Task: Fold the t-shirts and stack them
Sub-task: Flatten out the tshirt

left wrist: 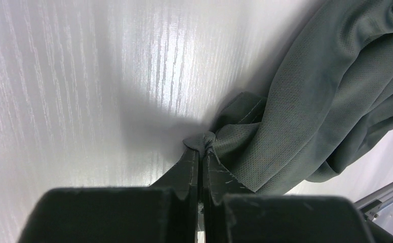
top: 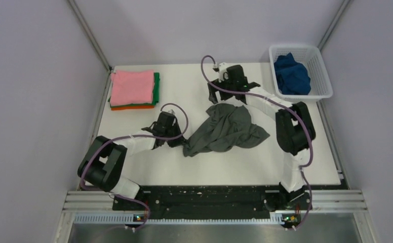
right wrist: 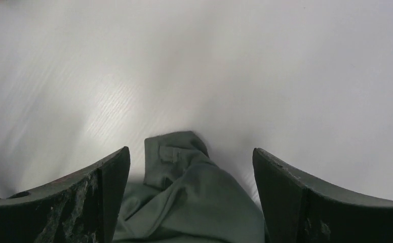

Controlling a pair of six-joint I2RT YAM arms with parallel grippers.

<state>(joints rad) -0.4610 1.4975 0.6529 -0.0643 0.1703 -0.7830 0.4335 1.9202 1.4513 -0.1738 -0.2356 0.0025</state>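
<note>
**A:** Where's the grey tee?

**B:** The grey tee [top: 225, 129] is a crumpled heap mid-bench [top: 184, 167], a bit right of centre. It's unfolded, with creases running every way.

**A:** Left side?

**B:** My left gripper [left wrist: 200, 147] is low at the heap's near-left end. The fingers are pressed together on a small bunched knot of the tee's edge. In the left wrist view the cloth trails off to the right from that pinch.

**A:** Right side?

**B:** My right gripper [right wrist: 190, 154] is at the heap's far end, fingers spread wide. A folded-over corner of the grey tee lies on the bench between them. I can't tell whether either finger touches the cloth.

**A:** Stack?

**B:** It's in the far left corner. The pink tee [top: 132, 87] is on top, folded square. The green tee [top: 156, 88] is under it, showing along the right edge. The orange tee [top: 133, 107] shows along the near edge. The stack is well apart from the heap.

**A:** Anything else on the bench?

**B:** The blue tee [top: 291, 73] is bunched up inside the basket [top: 316, 53] at the far right corner. Neither gripper is near it.
</note>
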